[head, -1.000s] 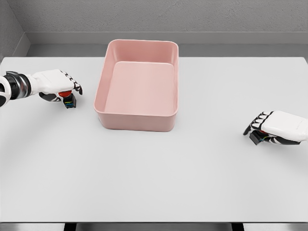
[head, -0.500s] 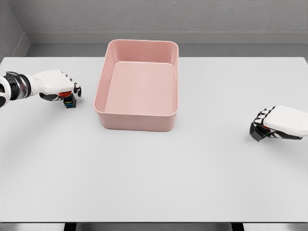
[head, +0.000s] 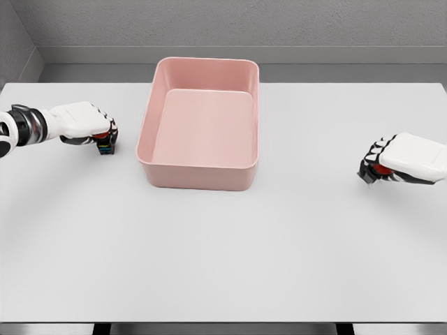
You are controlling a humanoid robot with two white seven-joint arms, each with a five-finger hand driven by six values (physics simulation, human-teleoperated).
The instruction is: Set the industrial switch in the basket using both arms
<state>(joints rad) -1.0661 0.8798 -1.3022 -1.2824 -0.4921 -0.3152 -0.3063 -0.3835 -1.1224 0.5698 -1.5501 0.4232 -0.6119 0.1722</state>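
**Both hands closed on switches, basket sitting betw. them**

Left hand (head: 87, 124) is reaching in from the left edge, upper-left part of frame, w/ fingers curled down over a small industrial switch (head: 105, 145). Only the switch's lower end is showing under the knuckles: dark blocky body w/ bits of blue, green and yellow on the side, plus a strip of red just under the palm. It's poking out at the hand's lower right; can't tell if it's touching the table (head: 223, 258) or hanging just above it.

Right hand (head: 398, 166) is coming in from the right edge, mid-height, fingers also wrapping tight around a second switch (head: 378, 170). Here mostly a red rounded part is peeking out betw. the black-tipped fingers, w/ a sliver of dark body under it. Rest is hidden by the white palm. Contact w/ the tabletop isn't readable either.

Pink basket (head: 198, 174) is standing upper centre, rectangular, rounded corners, smooth solid walls, interior bare. Left switch is just beside the basket's left wall, a narrow gap of table showing betw. them. Right switch is well apart from the basket, far over toward the right edge.

Table is plain white, filling most of the frame; grey wall (head: 279, 24) is running across the top behind it.
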